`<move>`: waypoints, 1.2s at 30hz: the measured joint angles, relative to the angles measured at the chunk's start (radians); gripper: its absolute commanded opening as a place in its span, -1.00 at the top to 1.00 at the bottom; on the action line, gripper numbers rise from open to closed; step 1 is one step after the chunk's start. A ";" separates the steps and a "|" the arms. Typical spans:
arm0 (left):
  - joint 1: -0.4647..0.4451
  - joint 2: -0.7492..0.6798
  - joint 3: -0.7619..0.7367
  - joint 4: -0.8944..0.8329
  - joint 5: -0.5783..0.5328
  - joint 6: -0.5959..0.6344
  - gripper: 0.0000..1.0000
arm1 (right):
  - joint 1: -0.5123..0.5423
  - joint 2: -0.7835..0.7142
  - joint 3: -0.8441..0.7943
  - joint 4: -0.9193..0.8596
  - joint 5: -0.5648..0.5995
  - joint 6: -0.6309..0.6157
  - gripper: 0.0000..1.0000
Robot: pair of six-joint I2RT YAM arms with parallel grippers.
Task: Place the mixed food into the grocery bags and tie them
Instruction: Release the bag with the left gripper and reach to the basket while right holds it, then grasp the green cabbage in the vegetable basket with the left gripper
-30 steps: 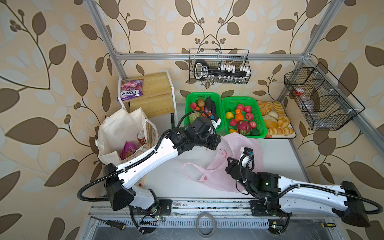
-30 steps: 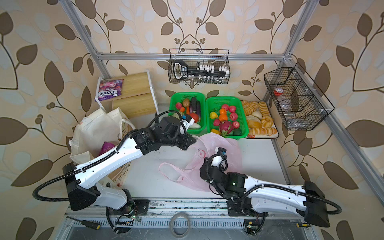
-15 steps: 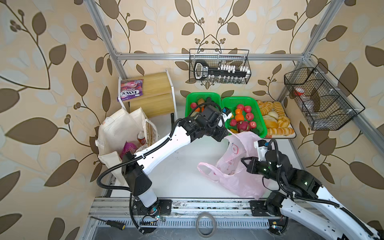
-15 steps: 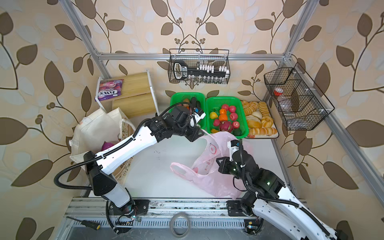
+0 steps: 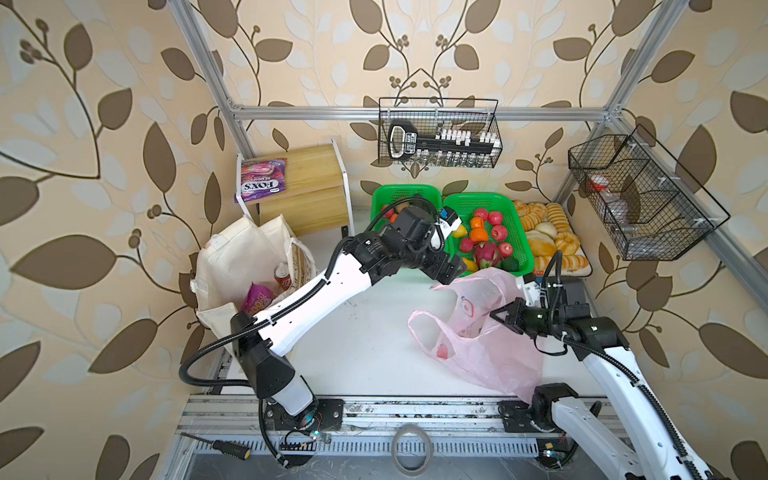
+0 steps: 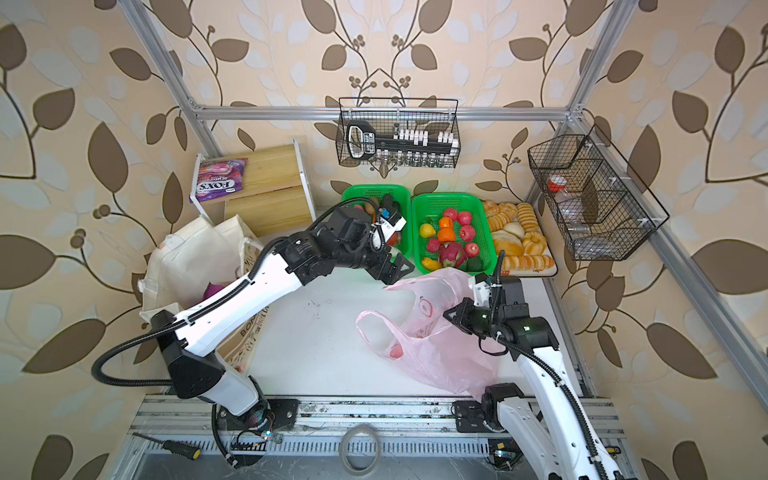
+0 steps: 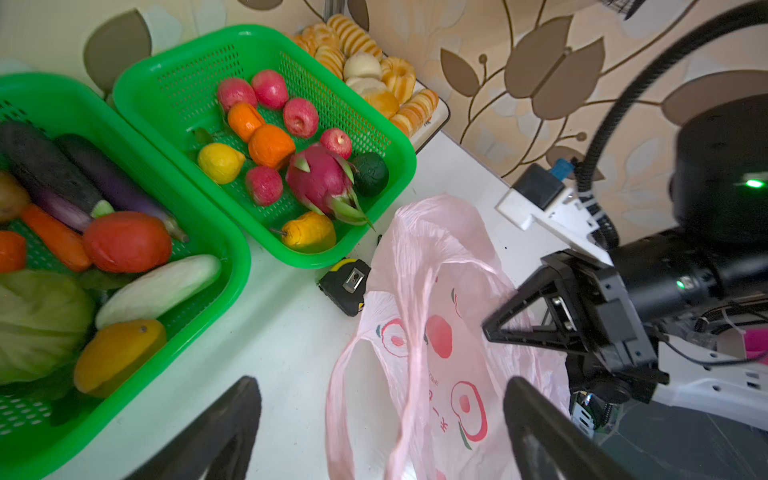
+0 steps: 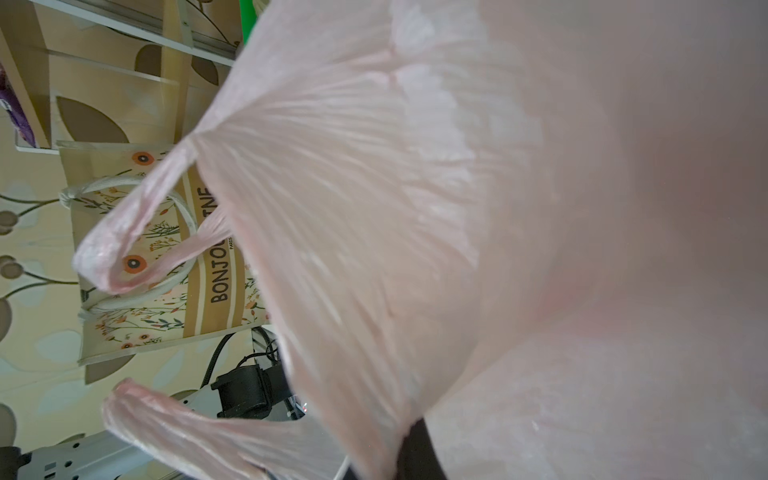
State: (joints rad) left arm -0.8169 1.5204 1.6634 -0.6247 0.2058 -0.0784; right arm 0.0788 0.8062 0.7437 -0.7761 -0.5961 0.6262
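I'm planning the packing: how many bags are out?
2. The cream canvas tote stands at the left, in front of the wooden shelf. The pink plastic bag sits at the right, in front of the green fruit basket, pinched by the right gripper. None seems hidden.

Up close, we find the pink plastic bag (image 8: 457, 249) blurred, masking the right gripper (image 5: 496, 312); the left arm (image 5: 316, 299) overlaps the canvas tote (image 5: 232, 257).

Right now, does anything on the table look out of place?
Yes: a black-and-yellow tape measure lies on the table between the green fruit basket and the pink plastic bag, a tool among the groceries. Nothing looks spilled or damaged.
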 measured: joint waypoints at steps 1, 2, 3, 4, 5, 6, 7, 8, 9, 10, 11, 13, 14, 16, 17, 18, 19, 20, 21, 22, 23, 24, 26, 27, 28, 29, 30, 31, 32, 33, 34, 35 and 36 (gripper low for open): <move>0.001 -0.027 -0.007 0.010 -0.008 -0.001 -0.90 | -0.003 0.009 0.000 0.005 -0.013 -0.008 1.00; 0.004 -0.046 -0.008 0.020 -0.017 -0.003 -0.88 | -0.005 0.015 0.000 0.008 -0.023 -0.016 1.00; 0.011 -0.058 -0.008 0.032 -0.026 -0.006 -0.86 | -0.005 0.019 0.000 0.011 -0.031 -0.024 1.00; 0.025 -0.067 -0.008 0.041 -0.029 -0.012 -0.84 | -0.006 0.021 0.000 0.012 -0.037 -0.029 1.00; 0.044 -0.069 -0.008 0.048 -0.028 -0.023 -0.79 | -0.007 0.021 0.000 0.013 -0.040 -0.033 1.00; 0.068 -0.067 -0.008 0.053 -0.027 -0.036 -0.76 | -0.008 0.021 0.000 0.014 -0.041 -0.037 1.00; 0.102 -0.057 -0.008 0.056 -0.024 -0.055 -0.72 | -0.009 0.019 0.000 0.016 -0.041 -0.041 1.00; 0.140 -0.040 -0.008 0.059 -0.023 -0.071 -0.68 | -0.009 0.018 0.000 0.017 -0.041 -0.044 1.00; 0.169 -0.019 -0.007 0.061 -0.027 -0.085 -0.65 | -0.009 0.015 0.000 0.018 -0.040 -0.047 1.00; 0.196 0.010 -0.002 0.060 -0.032 -0.096 -0.63 | -0.009 0.012 0.000 0.017 -0.040 -0.049 1.00; 0.223 0.050 0.008 0.055 -0.043 -0.107 -0.62 | -0.010 0.008 0.000 0.017 -0.039 -0.052 1.00; 0.251 0.130 0.039 0.045 -0.077 -0.118 -0.61 | -0.010 0.000 0.000 0.014 -0.032 -0.060 1.00; 0.256 0.171 0.056 0.040 -0.100 -0.123 -0.65 | -0.010 -0.003 0.000 0.013 -0.027 -0.064 1.00; 0.261 0.255 0.096 0.024 -0.157 -0.130 -0.70 | -0.010 -0.008 0.000 0.008 -0.019 -0.071 1.00; 0.262 0.299 0.122 0.014 -0.193 -0.131 -0.72 | -0.010 -0.009 0.000 0.008 -0.015 -0.072 1.00; 0.263 0.337 0.150 0.002 -0.219 -0.132 -0.74 | -0.010 -0.009 0.000 0.008 -0.013 -0.073 1.00; 0.269 0.381 0.188 -0.011 -0.246 -0.130 -0.77 | -0.010 -0.010 0.000 0.008 -0.010 -0.073 1.00; 0.274 0.428 0.234 -0.023 -0.274 -0.128 -0.78 | -0.010 -0.010 0.000 0.007 -0.007 -0.073 1.00; 0.278 0.467 0.275 -0.035 -0.296 -0.129 -0.79 | -0.010 -0.013 0.000 0.006 -0.005 -0.073 1.00; 0.286 0.512 0.327 -0.048 -0.320 -0.127 -0.80 | -0.010 -0.015 0.000 0.005 -0.005 -0.073 1.00; 0.297 0.557 0.375 -0.062 -0.341 -0.126 -0.81 | -0.010 -0.021 0.000 0.003 -0.004 -0.072 1.00; 0.305 0.587 0.410 -0.068 -0.359 -0.125 -0.82 | -0.010 -0.026 0.000 0.002 -0.005 -0.072 1.00; 0.330 0.646 0.471 -0.076 -0.394 -0.121 -0.84 | -0.010 -0.039 0.000 0.001 -0.005 -0.069 1.00; 0.341 0.669 0.494 -0.082 -0.410 -0.115 -0.85 | -0.010 -0.044 0.000 0.001 -0.005 -0.069 1.00; 0.349 0.689 0.512 -0.086 -0.426 -0.109 -0.85 | -0.010 -0.047 0.000 0.000 -0.005 -0.068 1.00; 0.357 0.711 0.531 -0.091 -0.437 -0.103 -0.86 | -0.010 -0.049 0.000 0.001 -0.005 -0.068 1.00; 0.366 0.728 0.548 -0.098 -0.449 -0.099 -0.85 | -0.010 -0.049 0.000 0.001 -0.005 -0.067 1.00; 0.374 0.748 0.568 -0.105 -0.456 -0.093 -0.85 | -0.010 -0.048 0.000 0.001 -0.005 -0.066 1.00; 0.380 0.765 0.584 -0.109 -0.462 -0.087 -0.85 | -0.010 -0.045 0.000 0.001 -0.005 -0.066 1.00; 0.384 0.778 0.594 -0.110 -0.464 -0.083 -0.84 | -0.010 -0.043 0.000 0.001 -0.005 -0.066 1.00; 0.387 0.794 0.604 -0.113 -0.468 -0.080 -0.84 | -0.010 -0.039 0.000 0.001 -0.005 -0.066 1.00; 0.389 0.810 0.614 -0.114 -0.470 -0.078 -0.84 | -0.010 -0.033 0.000 0.001 -0.005 -0.066 1.00; 0.389 0.821 0.620 -0.114 -0.470 -0.077 -0.83 | -0.010 -0.028 0.000 0.001 -0.005 -0.066 1.00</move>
State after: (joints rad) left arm -0.4274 2.3409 2.2829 -0.7387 -0.2642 -0.1555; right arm 0.0689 0.7780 0.7441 -0.7750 -0.6014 0.5602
